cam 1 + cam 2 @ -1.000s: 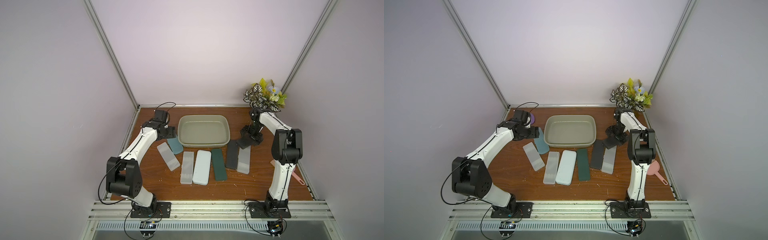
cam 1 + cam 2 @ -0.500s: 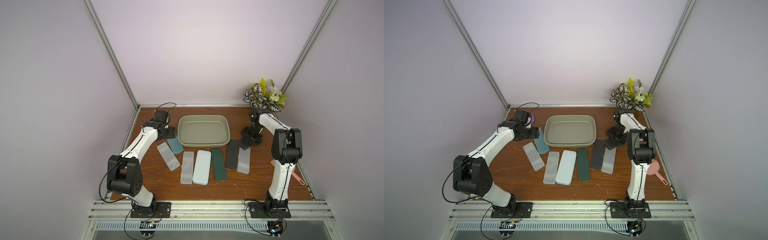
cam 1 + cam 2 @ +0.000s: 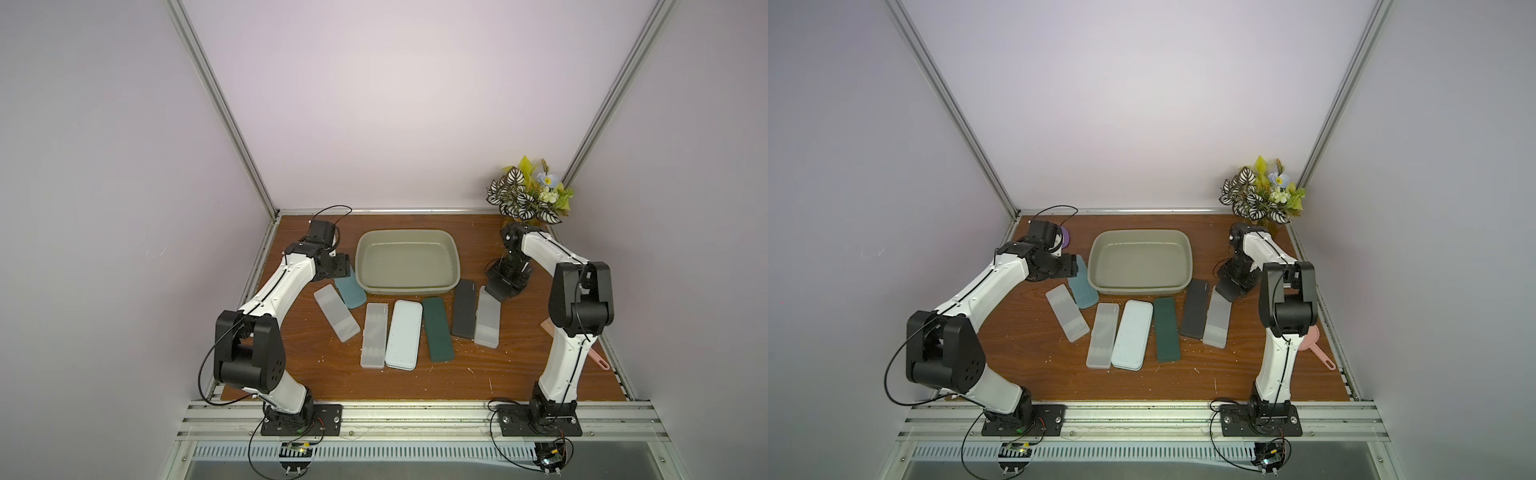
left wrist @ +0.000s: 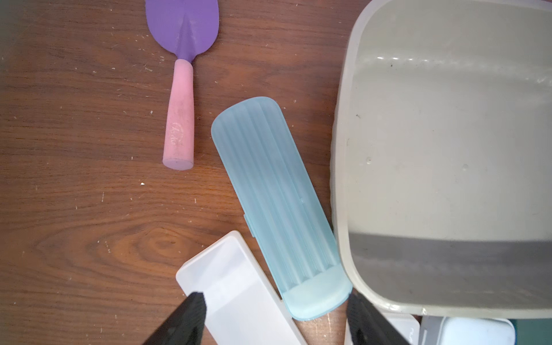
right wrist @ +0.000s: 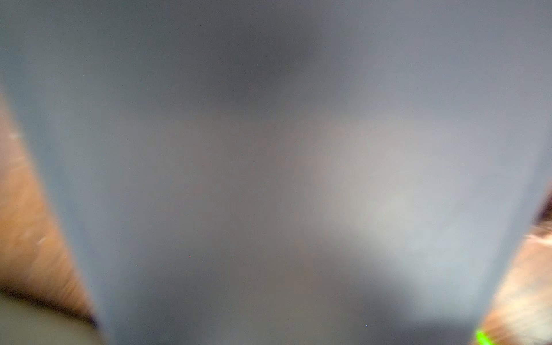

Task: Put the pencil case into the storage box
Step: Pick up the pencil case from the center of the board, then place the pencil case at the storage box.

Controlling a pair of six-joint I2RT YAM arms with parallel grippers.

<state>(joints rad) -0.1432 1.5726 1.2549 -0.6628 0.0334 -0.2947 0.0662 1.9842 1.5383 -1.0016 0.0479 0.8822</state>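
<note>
The storage box [image 3: 409, 287] is a shallow grey-green tub at the back middle of the table, with nothing in it; it also shows in the left wrist view [image 4: 343, 149]. Several pencil cases lie in front of it. My left gripper [image 3: 341, 271] hovers open over a teal case [image 4: 274, 194], whose near end lies between the fingertips [image 4: 195, 301], beside a frosted case [image 4: 236, 286]. My right gripper [image 3: 502, 290] is down at the far end of the rightmost frosted case [image 3: 488, 320]. A separate dark grey case in its grip fills the right wrist view as a grey blur [image 5: 268, 179] and hides the jaws.
Other cases in the row: frosted [image 3: 374, 340], pale blue [image 3: 403, 334], dark green [image 3: 437, 328], dark grey [image 3: 465, 309]. A purple trowel with a pink handle [image 4: 179, 119] lies behind my left gripper. A pink scoop [image 3: 1316, 345] is by the right edge, a plant [image 3: 530, 199] at the back right.
My right gripper has moved slightly right at the far end of the rightmost frosted case. The left gripper has stayed in place over the teal case.
</note>
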